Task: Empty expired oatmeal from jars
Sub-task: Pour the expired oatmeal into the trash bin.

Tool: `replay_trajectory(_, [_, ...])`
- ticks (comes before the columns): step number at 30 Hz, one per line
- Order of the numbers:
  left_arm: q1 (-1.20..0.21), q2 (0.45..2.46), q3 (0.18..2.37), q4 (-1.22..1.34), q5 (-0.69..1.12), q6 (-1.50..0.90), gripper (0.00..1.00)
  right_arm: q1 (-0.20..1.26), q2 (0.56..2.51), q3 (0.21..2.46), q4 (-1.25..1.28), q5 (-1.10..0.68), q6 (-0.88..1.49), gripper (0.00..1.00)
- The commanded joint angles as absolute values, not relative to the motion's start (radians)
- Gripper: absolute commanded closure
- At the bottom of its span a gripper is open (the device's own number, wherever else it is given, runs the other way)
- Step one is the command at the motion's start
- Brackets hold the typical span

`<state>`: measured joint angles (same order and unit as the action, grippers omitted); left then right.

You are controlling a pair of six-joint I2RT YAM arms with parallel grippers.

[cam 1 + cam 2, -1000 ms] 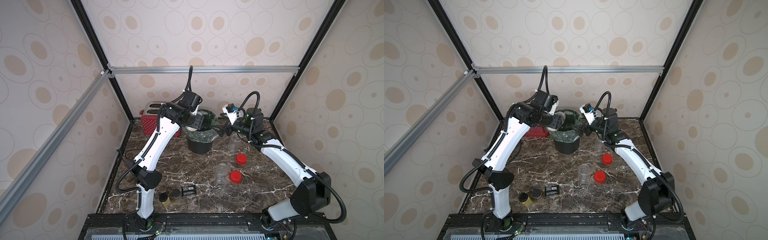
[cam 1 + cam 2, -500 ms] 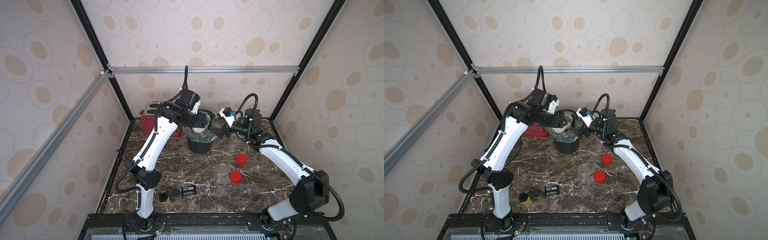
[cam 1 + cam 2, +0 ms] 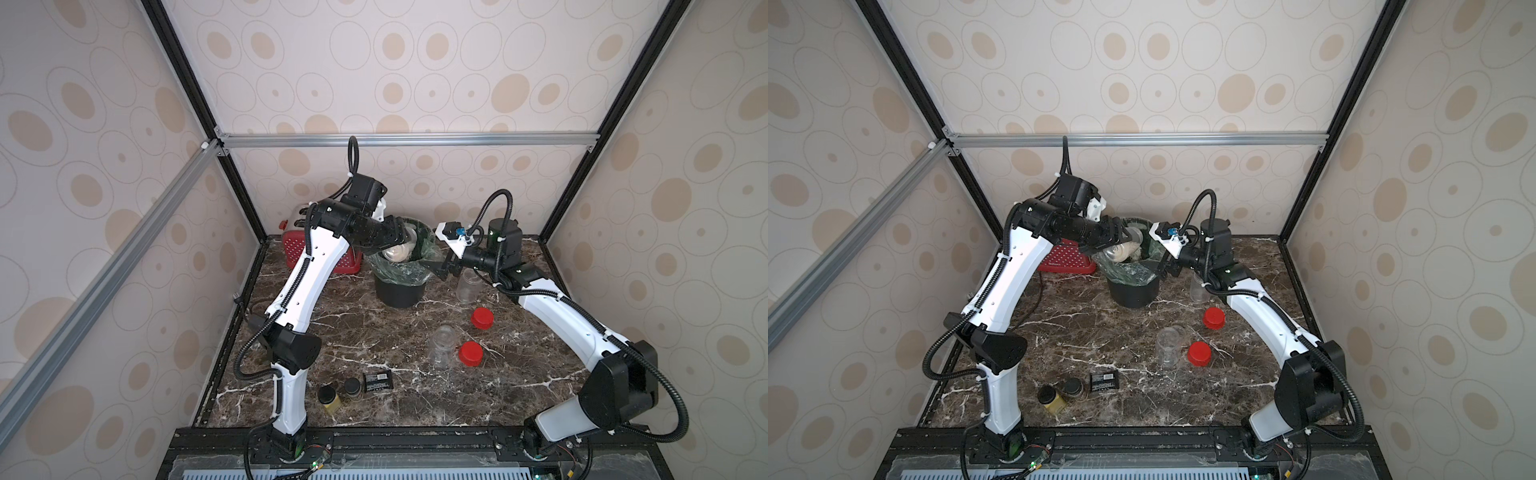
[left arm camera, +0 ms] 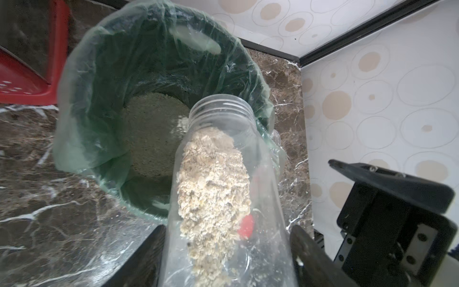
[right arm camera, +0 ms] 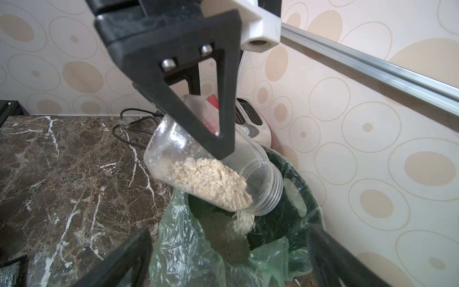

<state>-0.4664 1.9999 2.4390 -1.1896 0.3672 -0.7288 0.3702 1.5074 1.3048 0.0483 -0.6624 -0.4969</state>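
Cream wallpaper (image 3: 415,62) with beige ovals on 3 walls; dark white-veined marble tabletop (image 3: 365,332); aluminium rails (image 3: 407,139).

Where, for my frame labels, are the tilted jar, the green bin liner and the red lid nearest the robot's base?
tilted jar (image 5: 171,146): right wrist view, clear side wall.
green bin liner (image 4: 74,119): left wrist view, draped outer fold.
red lid (image 3: 471,353): in a top view, flat top face.

Tilted jar (image 5: 173,149) spills oatmeal (image 5: 211,184) into the lined bin (image 5: 295,218).
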Motion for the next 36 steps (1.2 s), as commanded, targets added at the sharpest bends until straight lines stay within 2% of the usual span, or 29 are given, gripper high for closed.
replay_trajectory(1, [-0.449, 2.0, 2.444, -1.115, 0.473, -0.844, 1.0, 0.377, 1.492, 1.316, 0.046, -0.695, -0.541, 0.01])
replay_trajectory(6, [-0.428, 1.993, 2.419, -1.067, 0.528, -0.915, 1.0, 0.377, 1.497, 1.315, 0.051, -0.715, -0.562, 0.01])
replay_trajectory(12, [-0.399, 1.948, 2.283, -0.941, 0.601, -1.023, 1.0, 0.377, 1.482, 1.301, 0.026, -0.782, -0.634, 0.01])
replay_trajectory(15, [-0.394, 1.958, 2.304, -0.953, 0.602, -1.024, 1.0, 0.377, 1.478, 1.308, 0.006, -0.792, -0.657, 0.01])
replay_trajectory(24, [-0.393, 2.004, 2.448, -1.089, 0.512, -0.889, 1.0, 0.377, 1.511, 1.337, -0.019, -0.74, -0.705, 0.01])
replay_trajectory(27, [-0.394, 2.007, 2.473, -1.128, 0.433, -0.819, 1.0, 0.376, 1.534, 1.365, -0.014, -0.717, -0.618, 0.01])
replay_trajectory(31, [-0.399, 2.021, 2.502, -1.179, 0.339, -0.75, 1.0, 0.376, 1.611, 1.564, -0.258, -0.711, -0.478, 0.01])
replay_trajectory(34, [-0.406, 2.027, 2.496, -1.177, 0.342, -0.747, 1.0, 0.377, 1.626, 1.591, -0.317, -0.744, -0.552, 0.0])
replay_trajectory(36, [-0.413, 2.031, 2.504, -1.173, 0.351, -0.75, 1.0, 0.377, 1.591, 1.493, -0.202, -0.747, -0.628, 0.0])
